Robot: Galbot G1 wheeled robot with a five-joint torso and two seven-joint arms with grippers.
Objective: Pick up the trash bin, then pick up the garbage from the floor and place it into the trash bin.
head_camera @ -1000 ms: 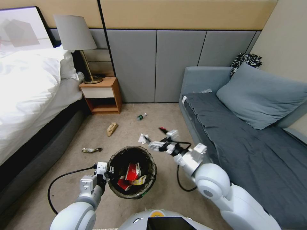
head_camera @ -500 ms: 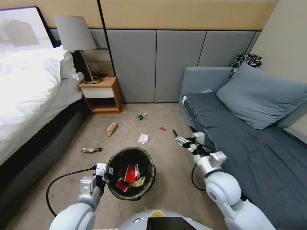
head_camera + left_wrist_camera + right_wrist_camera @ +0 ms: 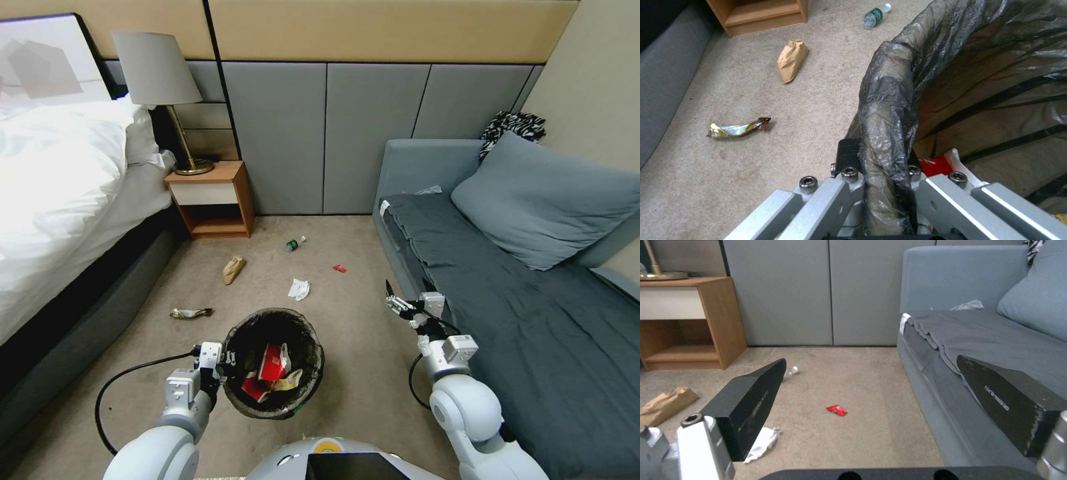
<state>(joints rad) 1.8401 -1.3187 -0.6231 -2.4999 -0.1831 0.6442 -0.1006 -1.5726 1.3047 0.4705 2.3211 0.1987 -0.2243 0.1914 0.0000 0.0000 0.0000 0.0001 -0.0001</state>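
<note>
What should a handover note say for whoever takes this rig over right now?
Left gripper: shut on the rim of the round bin with the dark plastic liner, held up off the carpet.
Right gripper: open, empty, raised beside the grey sofa.
Done: red-and-white and yellow wrappers lie in the bin.
Left on the floor: white paper wad, small red scrap, tan paper bag, green-labelled bottle, gold foil wrapper.

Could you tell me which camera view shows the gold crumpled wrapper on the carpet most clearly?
The left wrist view: the gold wrapper lies close and unobstructed on the carpet, creases visible. The head view shows it small, between the bed base and the trash bin. In the right wrist view I can't find it.
</note>
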